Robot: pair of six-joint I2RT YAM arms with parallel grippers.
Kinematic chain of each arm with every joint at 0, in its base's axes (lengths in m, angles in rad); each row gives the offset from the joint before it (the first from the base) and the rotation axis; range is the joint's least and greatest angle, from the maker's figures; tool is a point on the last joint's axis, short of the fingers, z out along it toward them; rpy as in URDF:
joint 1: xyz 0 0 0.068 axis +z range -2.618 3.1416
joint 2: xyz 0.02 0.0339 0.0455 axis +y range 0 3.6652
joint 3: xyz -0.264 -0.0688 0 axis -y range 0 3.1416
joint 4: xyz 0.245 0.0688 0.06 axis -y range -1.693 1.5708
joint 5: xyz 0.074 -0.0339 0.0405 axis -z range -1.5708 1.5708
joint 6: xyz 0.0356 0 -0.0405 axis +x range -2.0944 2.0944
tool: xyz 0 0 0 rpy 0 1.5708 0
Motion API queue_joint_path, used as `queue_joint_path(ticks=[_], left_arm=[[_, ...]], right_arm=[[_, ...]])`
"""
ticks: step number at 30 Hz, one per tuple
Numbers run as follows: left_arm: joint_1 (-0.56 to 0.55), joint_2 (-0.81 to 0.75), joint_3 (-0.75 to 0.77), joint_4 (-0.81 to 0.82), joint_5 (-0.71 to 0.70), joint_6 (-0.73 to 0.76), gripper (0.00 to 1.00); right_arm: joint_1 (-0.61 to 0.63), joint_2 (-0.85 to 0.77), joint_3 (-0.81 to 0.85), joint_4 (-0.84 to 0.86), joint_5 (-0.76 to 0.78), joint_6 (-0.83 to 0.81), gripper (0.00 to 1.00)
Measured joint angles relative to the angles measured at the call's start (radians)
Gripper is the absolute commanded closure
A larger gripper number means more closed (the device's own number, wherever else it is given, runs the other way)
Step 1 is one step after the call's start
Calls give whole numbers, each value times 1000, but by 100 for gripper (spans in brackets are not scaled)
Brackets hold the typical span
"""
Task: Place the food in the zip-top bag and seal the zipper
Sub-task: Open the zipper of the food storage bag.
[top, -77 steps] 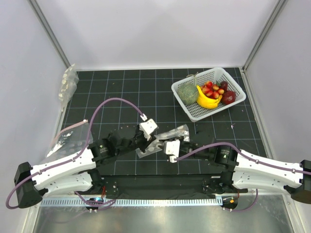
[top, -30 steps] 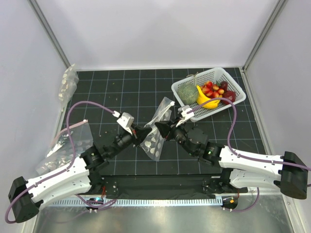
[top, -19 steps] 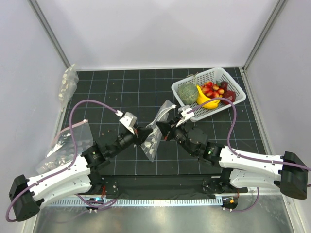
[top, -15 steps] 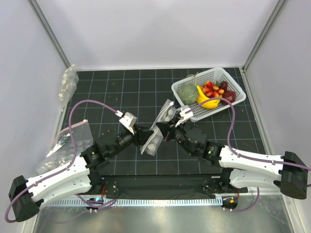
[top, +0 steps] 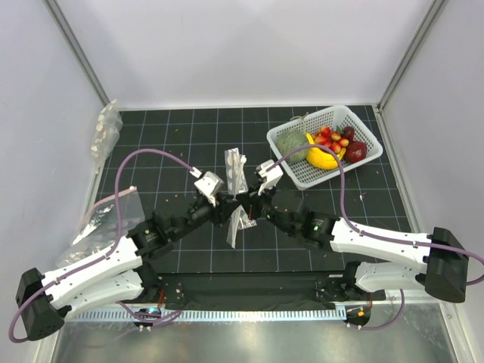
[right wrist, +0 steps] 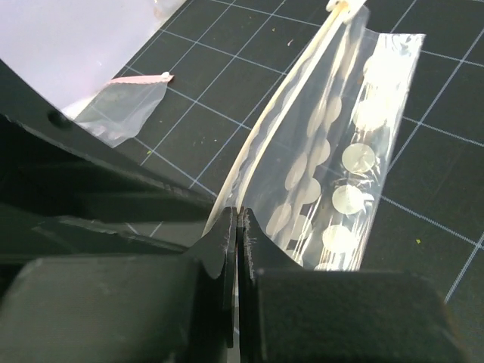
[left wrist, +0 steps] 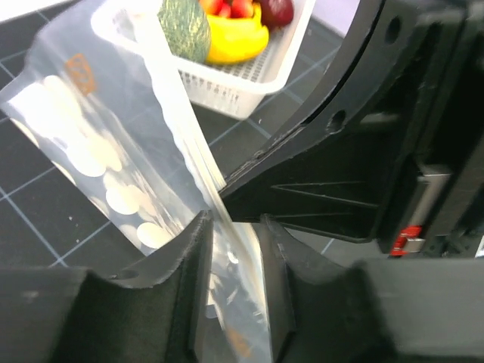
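Above the centre of the mat (top: 166, 151), the dotted zip-top bag (top: 235, 168) stands on edge, held up: the right gripper (right wrist: 237, 215) is pinched shut on its film and the left gripper (left wrist: 231, 223) straddles it, grip unclear. The food (top: 330, 139) sits in the white basket (top: 321, 175) — the likely next move is parting the bag's mouth before fetching it.

- Grippers: I count two, the left gripper (top: 227, 212) and the right gripper (top: 246, 206), both left of the basket (top: 318, 176).
- Baskets: one.
- Dotted zip-top bag (top: 234, 168): one, left of the basket.
- Inside the basket: one cluster of red food (top: 330, 138) (single fruits too small for me to count), one banana (top: 321, 159), one green vegetable (top: 290, 141), one dark red fruit (top: 355, 151).
- Plain bags: two, well left of the basket, a crumpled plain bag (top: 104, 130) and a flat plain bag (top: 106, 219).
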State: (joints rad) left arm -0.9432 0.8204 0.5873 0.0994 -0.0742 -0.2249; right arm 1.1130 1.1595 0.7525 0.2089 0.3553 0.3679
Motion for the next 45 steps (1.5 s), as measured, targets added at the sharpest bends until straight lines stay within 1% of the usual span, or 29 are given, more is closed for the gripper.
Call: queue_joint_path(ticks=[3,8,13,14,15,18,21,24,26,28,31,34,36,40,42,45], left_arm=[[-5,26,11,-32,-11,5,73],[-8,35,18,-69,-61,5,70],[-8,55,23,-87,-119,5,74],[-8,65,29,-97,-134,4,76],[-8,77,38,-108,-150,2,83],[-8,106,69,-148,-212,-10,99],[-11,113,113,-230,-325,-30,100],[-11,95,147,-296,-435,-37,100],[-11,50,150,-333,-500,-33,100],[-11,3,153,-369,-555,-25,100],[-27,-70,178,-421,-640,-11,100],[-50,-79,236,-457,-687,-2,100],[-61,-43,289,-483,-708,0,99],[-62,93,369,-508,-723,6,96],[-62,175,381,-502,-714,24,94],[-63,259,359,-476,-683,48,94]], right_arm=[[-1,0,0,-12,0,0,99],[-2,-1,0,-12,-15,1,99],[-2,-1,0,-9,-33,1,99],[-2,-1,0,-9,-37,1,99],[-2,-1,0,-9,-38,2,99],[-1,-2,2,-17,-40,1,99],[0,-1,35,-85,0,1,99],[1,9,110,-196,97,6,99],[1,18,154,-245,156,6,99],[0,15,159,-253,186,5,99],[-1,15,134,-232,187,4,99],[-16,38,123,-217,151,9,99],[-45,66,122,-193,108,22,99],[-134,127,98,-110,-14,51,99],[-168,147,69,-71,-61,58,99],[-200,187,44,-29,-119,63,99]])
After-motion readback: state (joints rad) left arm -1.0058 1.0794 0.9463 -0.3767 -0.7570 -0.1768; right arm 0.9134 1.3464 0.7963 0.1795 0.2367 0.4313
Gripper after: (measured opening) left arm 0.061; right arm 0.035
